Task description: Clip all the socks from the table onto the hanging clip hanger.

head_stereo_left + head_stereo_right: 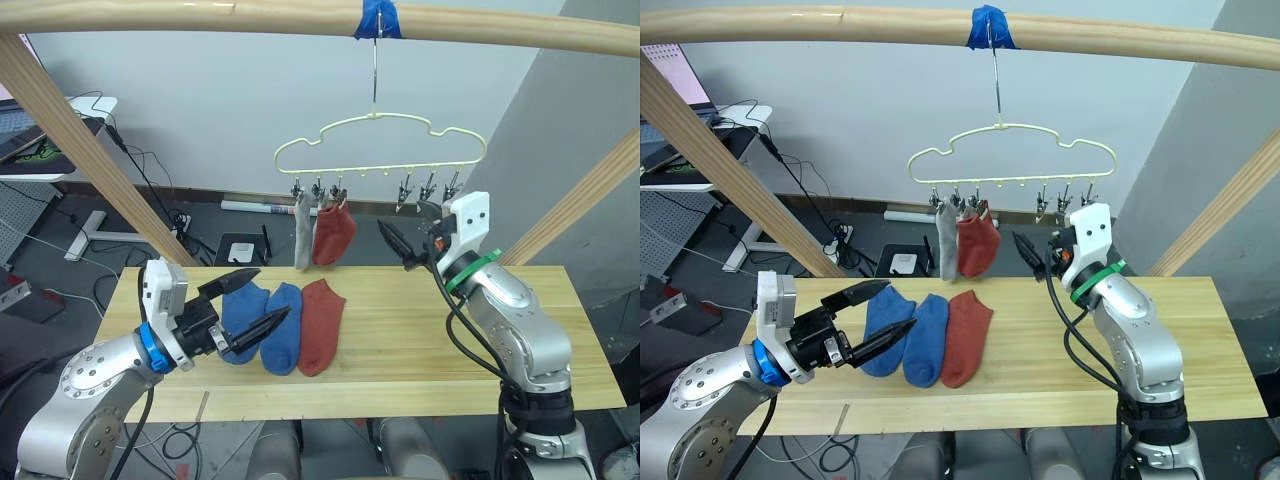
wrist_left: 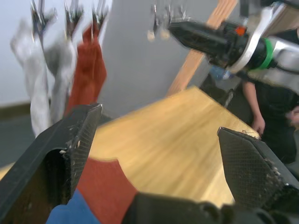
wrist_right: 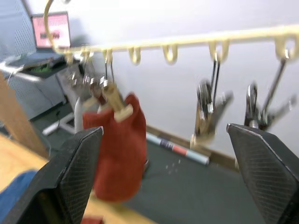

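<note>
Left gripper (image 1: 256, 300) open, empty, above two blue socks (image 1: 262, 318) near table's (image 1: 420, 345) left end. Right gripper (image 1: 400, 243) open beneath clip hanger (image 1: 380, 150).

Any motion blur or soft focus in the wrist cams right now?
Left wrist view: the hung socks and right gripper are smeared, own fingers sharper. Right wrist view: clips and red sock soft. Head views look crisp.

Open jaws frame the table (image 2: 173, 135); hanging socks (image 2: 88, 70), apparently three, blurred.
</note>
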Controlling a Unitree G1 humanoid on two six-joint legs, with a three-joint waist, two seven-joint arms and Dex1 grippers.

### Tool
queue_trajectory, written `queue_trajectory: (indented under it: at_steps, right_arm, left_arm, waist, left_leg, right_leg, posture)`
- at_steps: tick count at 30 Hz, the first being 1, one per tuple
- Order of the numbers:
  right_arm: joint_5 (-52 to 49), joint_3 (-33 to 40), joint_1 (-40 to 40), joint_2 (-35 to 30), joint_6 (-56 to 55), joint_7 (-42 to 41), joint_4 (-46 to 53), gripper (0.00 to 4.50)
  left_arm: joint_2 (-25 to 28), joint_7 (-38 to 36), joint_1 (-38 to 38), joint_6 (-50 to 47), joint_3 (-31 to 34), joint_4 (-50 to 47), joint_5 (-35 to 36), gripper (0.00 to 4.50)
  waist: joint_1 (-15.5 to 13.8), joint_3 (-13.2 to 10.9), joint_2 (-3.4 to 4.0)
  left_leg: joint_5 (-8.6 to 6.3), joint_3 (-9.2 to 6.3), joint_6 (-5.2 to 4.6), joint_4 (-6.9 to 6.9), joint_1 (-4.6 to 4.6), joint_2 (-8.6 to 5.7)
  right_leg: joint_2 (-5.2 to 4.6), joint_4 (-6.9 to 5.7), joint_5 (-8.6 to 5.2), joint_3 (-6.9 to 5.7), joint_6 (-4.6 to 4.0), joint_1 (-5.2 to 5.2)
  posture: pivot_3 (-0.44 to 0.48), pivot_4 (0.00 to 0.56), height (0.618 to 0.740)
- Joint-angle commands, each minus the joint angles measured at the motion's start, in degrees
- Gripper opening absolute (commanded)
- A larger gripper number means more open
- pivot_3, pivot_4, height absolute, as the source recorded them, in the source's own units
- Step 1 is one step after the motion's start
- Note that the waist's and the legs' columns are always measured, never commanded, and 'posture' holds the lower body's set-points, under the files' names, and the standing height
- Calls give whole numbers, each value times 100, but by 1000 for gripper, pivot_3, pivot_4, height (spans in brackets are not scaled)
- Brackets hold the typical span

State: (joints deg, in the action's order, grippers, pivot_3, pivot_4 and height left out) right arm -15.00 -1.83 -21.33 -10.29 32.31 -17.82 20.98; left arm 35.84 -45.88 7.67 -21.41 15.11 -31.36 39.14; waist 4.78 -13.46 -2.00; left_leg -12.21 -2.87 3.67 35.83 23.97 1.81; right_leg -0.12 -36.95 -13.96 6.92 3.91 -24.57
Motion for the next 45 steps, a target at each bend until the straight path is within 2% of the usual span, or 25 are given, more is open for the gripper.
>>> queue_trajectory:
  at_steps: [1,7,16,27,34,45]
  right_arm:
    - [123,-65,-124,90,-275,126,-68,4452]
    - [285,-46,-303,179,-418,358,-405,4452]
    - [310,14,-374,132,-344,436,-534,4452]
    - [277,-98,-91,-75,-190,263,-375,4452]
    - [308,48,-496,-18,-239,457,-629,4452]
    - [346,45,-704,91,-359,521,-808,4452]
  left_arm:
    - [-36,-4,-85,109,-45,-216,47,4500]
    - [-58,112,-20,9,-84,-520,230,4500]
    - [-140,241,-33,49,-33,-543,274,4500]
    - [-225,291,-153,83,-38,-492,237,4500]
    - [-364,378,-234,121,-163,-513,155,4500]
    - [-317,328,-307,128,-164,-481,158,4500]
  waist:
    - [-1,0,0]
    - [-7,-1,1]
    - [-17,-1,2]
    - [-33,-1,2]
    - [-33,-2,2]
    - [-28,-2,2]
  left_leg:
    - [0,0,0,-1,1,0]
    - [-2,-5,-2,-2,4,0]
    - [-2,-7,-3,2,3,0]
    - [-2,-9,-3,1,3,0]
    - [-1,-9,-3,9,3,0]
    - [-1,-10,-3,8,2,0]
  right_leg:
    - [0,0,0,0,1,0]
    - [0,-4,9,-4,23,-1]
    - [2,-9,1,-5,10,0]
    - [2,-11,10,-7,24,0]
    - [3,-15,11,-7,25,2]
    - [3,-15,15,-8,27,4]
  posture:
    - [-4,216,740]
    - [17,225,740]
    - [30,224,740]
    - [38,225,740]
    - [25,228,740]
    - [22,226,740]
